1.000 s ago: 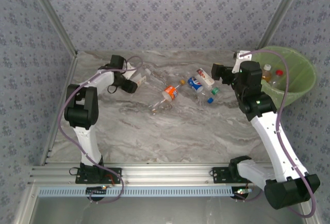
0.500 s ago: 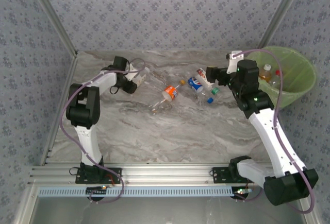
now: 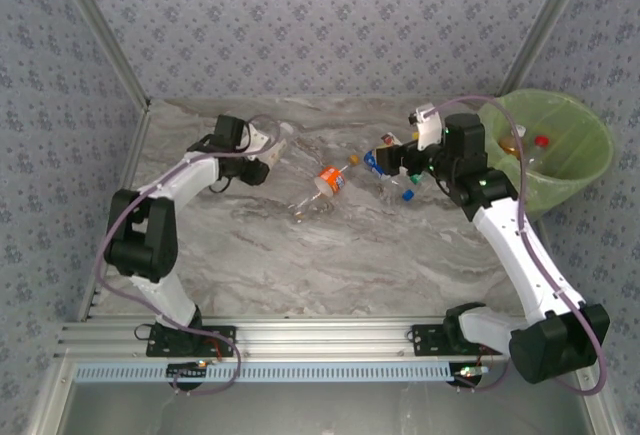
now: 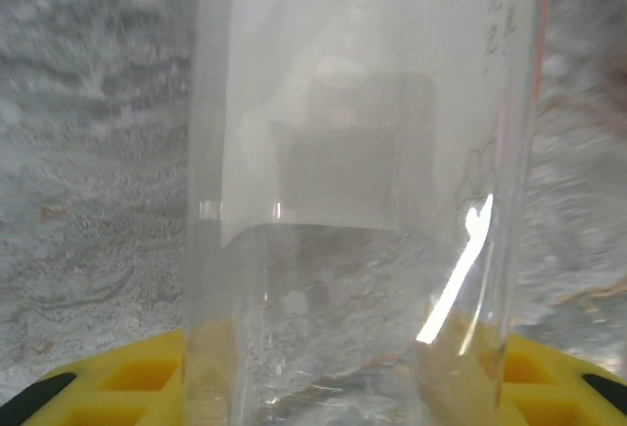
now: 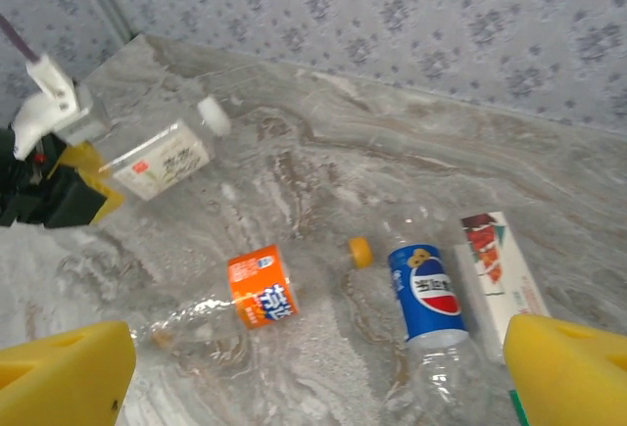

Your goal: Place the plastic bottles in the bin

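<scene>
The grey stone desk is the biggest thing here. At its far right corner stands the round bin with a light green bag in it. Two bottles in the bin show their tops, one of them with a red cap.

The left arm reaches toward the far left corner of the desk. Its hand is pinching a clear bottle with a white label. The yellow fingers press on both sides of it. This bottle has a white cap that points toward the far edge of the desk.

The right arm reaches over the far side of the desk, just left of the bin. Its hand is spread wide, with nothing between the fingers. It hangs over a few bottles that lie flat on the desk.

An orange label bottle lies near the middle of the far half of the desk. It is clear, and its orange cap points toward the right hand. Just to its right lies a blue label bottle. Right beside that one, toward the bin, lies a bottle with a red and white label. The two look like they touch, but I cannot tell for sure. A small blue cap shows on the desk under the right arm.
</scene>
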Controlling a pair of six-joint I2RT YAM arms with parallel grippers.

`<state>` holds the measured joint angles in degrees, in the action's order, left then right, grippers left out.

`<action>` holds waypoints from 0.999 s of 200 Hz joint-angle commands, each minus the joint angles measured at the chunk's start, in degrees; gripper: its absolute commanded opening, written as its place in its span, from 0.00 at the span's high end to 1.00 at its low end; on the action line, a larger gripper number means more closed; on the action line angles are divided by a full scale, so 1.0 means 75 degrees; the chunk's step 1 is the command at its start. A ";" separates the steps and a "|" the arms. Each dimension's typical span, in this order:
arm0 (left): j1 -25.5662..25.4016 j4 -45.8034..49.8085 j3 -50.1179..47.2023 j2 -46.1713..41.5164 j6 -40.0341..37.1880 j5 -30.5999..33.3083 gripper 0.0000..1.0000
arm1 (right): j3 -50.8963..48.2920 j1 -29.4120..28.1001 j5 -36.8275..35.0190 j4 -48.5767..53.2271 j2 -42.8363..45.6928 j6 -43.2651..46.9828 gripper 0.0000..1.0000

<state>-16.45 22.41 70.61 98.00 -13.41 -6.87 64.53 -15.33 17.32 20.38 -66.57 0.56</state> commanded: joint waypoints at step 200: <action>-0.2318 -0.2033 -0.1412 -0.3819 0.2491 -0.3049 0.96 | 0.0759 -0.0613 0.2357 -0.1180 -0.0549 -0.1971 0.01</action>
<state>-33.52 11.49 60.36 71.55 2.70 -21.85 67.90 -19.46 24.84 14.15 -70.83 -14.20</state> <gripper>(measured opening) 0.462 0.988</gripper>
